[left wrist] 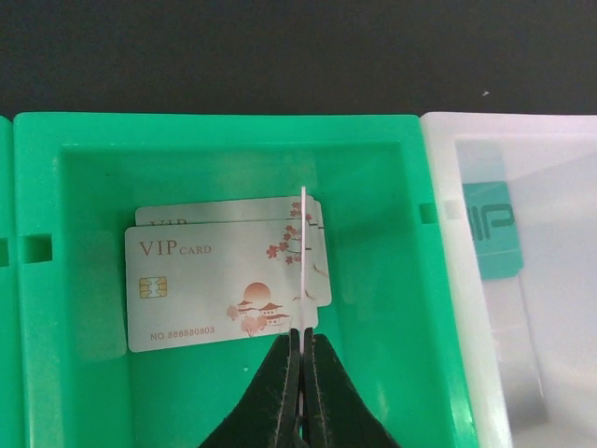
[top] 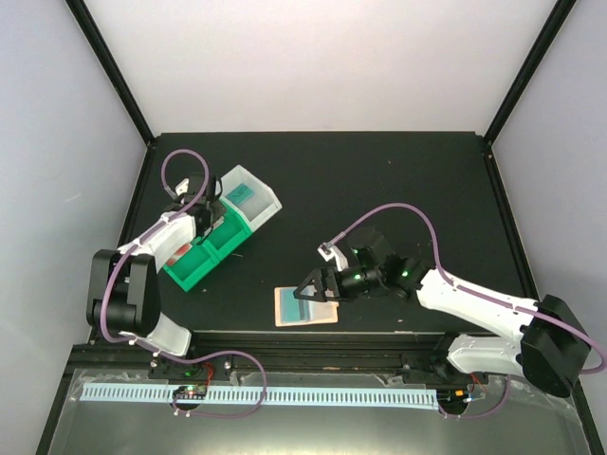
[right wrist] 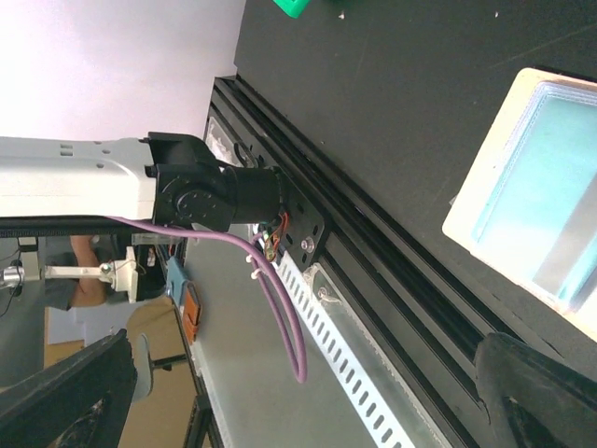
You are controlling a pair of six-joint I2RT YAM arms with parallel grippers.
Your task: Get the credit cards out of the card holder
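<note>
The card holder (top: pixel 305 306) lies open and flat on the black table, with a peach rim and pale blue panels; it also shows in the right wrist view (right wrist: pixel 546 187). My right gripper (top: pixel 311 287) is open just over its far edge, fingers wide apart (right wrist: pixel 298 401). My left gripper (left wrist: pixel 303 334) is shut on a thin pale card (left wrist: pixel 304 243), held edge-on above a green bin compartment (left wrist: pixel 373 159). Two pale VIP cards (left wrist: pixel 215 289) with red artwork lie flat in that compartment. A teal card (left wrist: pixel 490 229) lies in the white bin (left wrist: pixel 550 308).
The green bins (top: pixel 194 261) and the white bin (top: pixel 258 204) stand in a row at the left, under my left gripper (top: pixel 204 213). Something red shows in the nearest green compartment (top: pixel 177 254). A black rail (top: pixel 313 341) runs along the table's near edge.
</note>
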